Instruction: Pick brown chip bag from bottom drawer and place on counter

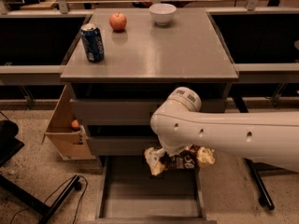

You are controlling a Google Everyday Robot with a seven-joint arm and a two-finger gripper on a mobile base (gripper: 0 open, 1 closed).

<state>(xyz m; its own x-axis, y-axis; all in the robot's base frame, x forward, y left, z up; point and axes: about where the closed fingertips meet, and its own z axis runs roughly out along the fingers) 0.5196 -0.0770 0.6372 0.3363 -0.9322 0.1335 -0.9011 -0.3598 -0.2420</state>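
Observation:
The brown chip bag (183,161) hangs crosswise under my white arm, dark centre with cream ends, lifted above the open bottom drawer (149,196). My gripper (174,154) is under the wrist, mostly hidden by the arm, shut on the bag's top edge. The bag is in front of the middle drawer's face, well below the grey counter (159,48). The drawer floor below the bag is bare.
On the counter stand a blue soda can (92,42) at the left, a red apple (117,21) and a white bowl (162,14) at the back. A cardboard box (65,132) leans left of the cabinet. Black cables and a chair base lie on the floor at left.

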